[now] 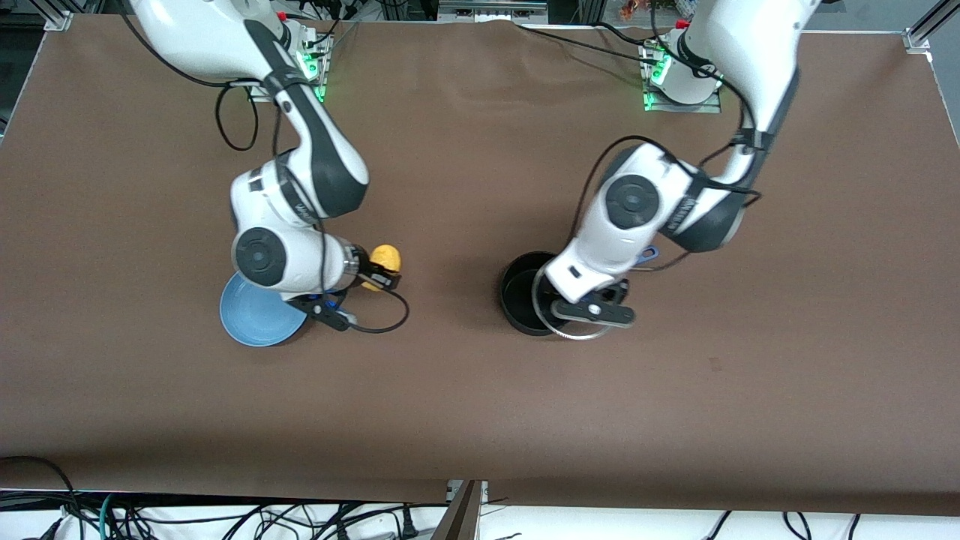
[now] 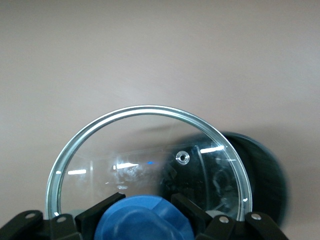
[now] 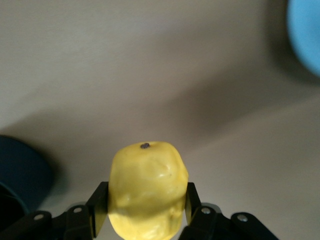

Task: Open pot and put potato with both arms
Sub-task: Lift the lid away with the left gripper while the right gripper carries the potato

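The black pot (image 1: 521,289) stands open near the table's middle; its blue handle (image 1: 649,253) shows under the left arm. My left gripper (image 1: 592,311) is shut on the blue knob (image 2: 142,220) of the glass lid (image 1: 571,334) and holds it in the air, partly over the pot's rim. Through the lid (image 2: 150,150) I see the pot (image 2: 267,175). My right gripper (image 1: 379,276) is shut on the yellow potato (image 1: 388,257) and holds it over the table beside the plate. In the right wrist view the potato (image 3: 147,190) sits between both fingers (image 3: 98,205), and the pot (image 3: 20,175) is at the edge.
A flat light-blue plate (image 1: 255,315) lies partly under the right arm's wrist, toward the right arm's end of the table; it also shows in the right wrist view (image 3: 307,30). A brown cloth (image 1: 480,420) covers the table.
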Controlling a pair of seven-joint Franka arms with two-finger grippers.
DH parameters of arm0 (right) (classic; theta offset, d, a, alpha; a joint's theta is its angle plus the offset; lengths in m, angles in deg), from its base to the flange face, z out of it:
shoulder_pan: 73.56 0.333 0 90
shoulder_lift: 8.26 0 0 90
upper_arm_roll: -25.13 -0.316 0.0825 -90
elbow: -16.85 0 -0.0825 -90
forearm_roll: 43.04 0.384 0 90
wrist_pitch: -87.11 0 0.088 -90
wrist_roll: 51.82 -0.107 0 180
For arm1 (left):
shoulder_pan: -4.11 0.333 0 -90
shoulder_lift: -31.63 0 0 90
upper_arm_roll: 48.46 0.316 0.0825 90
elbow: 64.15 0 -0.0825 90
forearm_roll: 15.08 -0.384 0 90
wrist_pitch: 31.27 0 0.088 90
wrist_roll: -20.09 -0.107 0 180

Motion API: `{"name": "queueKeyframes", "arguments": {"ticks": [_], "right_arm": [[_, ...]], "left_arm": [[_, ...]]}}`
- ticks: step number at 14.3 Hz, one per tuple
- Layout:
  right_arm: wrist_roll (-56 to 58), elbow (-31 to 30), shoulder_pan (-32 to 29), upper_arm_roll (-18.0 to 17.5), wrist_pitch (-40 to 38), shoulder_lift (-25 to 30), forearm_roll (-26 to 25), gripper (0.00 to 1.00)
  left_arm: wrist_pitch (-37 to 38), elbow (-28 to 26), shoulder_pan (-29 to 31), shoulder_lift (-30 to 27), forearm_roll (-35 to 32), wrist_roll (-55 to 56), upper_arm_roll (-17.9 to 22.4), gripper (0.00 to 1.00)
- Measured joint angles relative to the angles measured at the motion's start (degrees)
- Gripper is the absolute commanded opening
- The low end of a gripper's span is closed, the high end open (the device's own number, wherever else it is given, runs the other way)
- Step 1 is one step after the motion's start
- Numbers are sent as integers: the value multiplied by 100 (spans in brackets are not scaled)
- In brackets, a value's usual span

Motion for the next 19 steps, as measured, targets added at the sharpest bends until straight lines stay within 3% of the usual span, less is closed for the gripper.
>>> {"name": "queueKeyframes", "arguments": {"ticks": [3, 6, 7, 10, 12, 15, 16, 17, 18, 19], "right_arm": [[-749, 11, 399, -102, 862, -200, 652, 36], [-1402, 206, 883, -236, 2085, -524, 1124, 40], [-1709, 388, 1072, -247, 2463, -698, 1156, 52], [-2321, 1017, 1539, -252, 3223, -1279, 1158, 99], [-2367, 1192, 1673, -250, 3476, -1482, 1158, 99], [-2366, 1311, 1609, -200, 3435, -1505, 1157, 100], [-2366, 1368, 1547, -174, 3261, -1487, 1145, 100], [-2343, 1418, 1459, -156, 3057, -1452, 1085, 100], [-2267, 1474, 1354, -150, 2830, -1400, 909, 100], [-2141, 1521, 1245, -139, 2517, -1300, 634, 100]], "left_arm": [[102, -59, 885, -173, 28, -1366, 114, 48], [104, -198, 1388, -215, 758, -3427, 868, 49], [103, -271, 1446, -212, 1240, -4225, 1270, 49], [95, -588, 1533, -123, 2192, -6373, 2256, 47], [-30, -850, 1553, -14, 2270, -7034, 2571, 47], [-676, -1238, 1616, 276, 2271, -7555, 2724, 50], [-765, -1295, 1637, 370, 2271, -7647, 2724, 54], [-811, -1321, 1639, 446, 2271, -7692, 2725, 66], [-838, -1324, 1635, 499, 2271, -7710, 2721, 90], [-850, -1324, 1630, 519, 2271, -7725, 2718, 100]]}}
